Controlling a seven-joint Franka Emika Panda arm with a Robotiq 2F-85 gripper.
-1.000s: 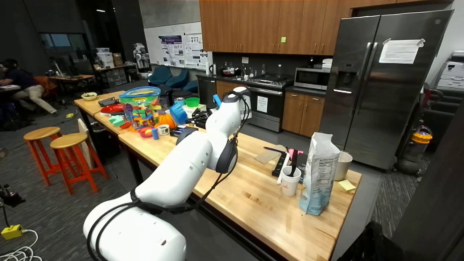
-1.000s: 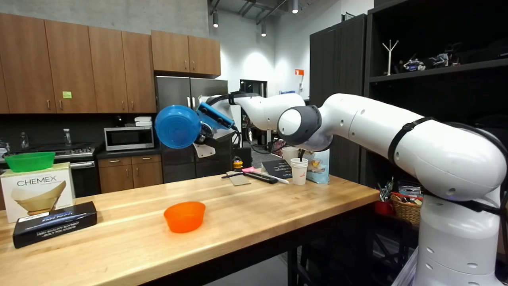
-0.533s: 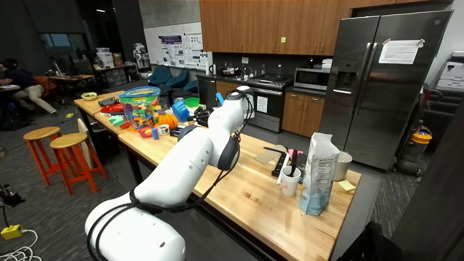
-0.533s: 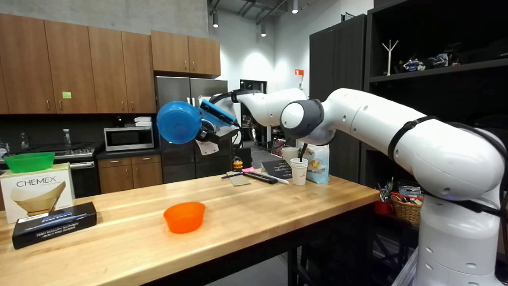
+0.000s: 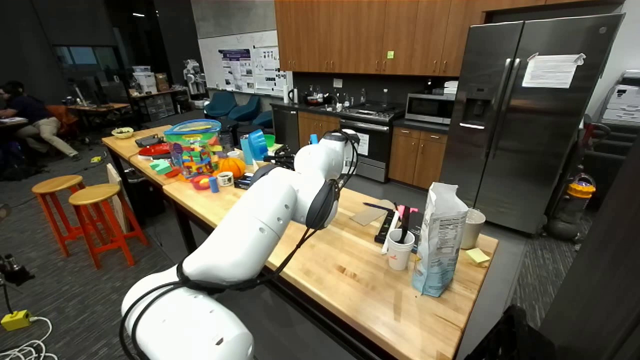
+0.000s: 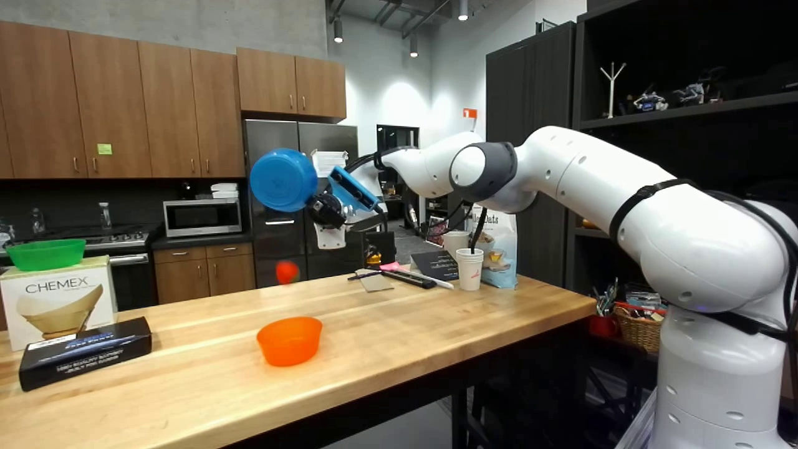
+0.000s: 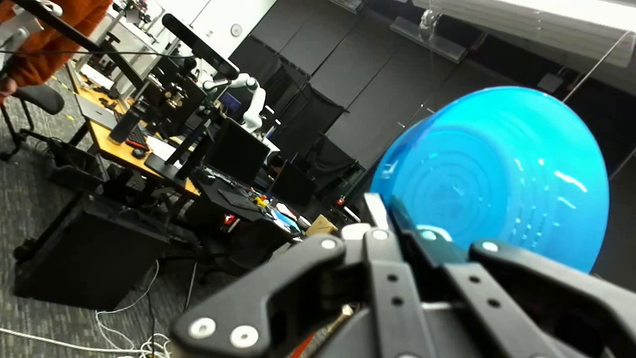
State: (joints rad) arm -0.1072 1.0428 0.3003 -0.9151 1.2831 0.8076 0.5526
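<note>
Wrist view: the gripper (image 7: 386,203) pinches a blue bowl (image 7: 489,184). In an exterior view, a blurred red object (image 6: 287,272) shows below.

The white arm (image 6: 583,168) has dark grey joint bands (image 6: 500,165), black cables (image 5: 225,286) and a black claw (image 7: 386,208) with silver screws (image 7: 244,336).
</note>
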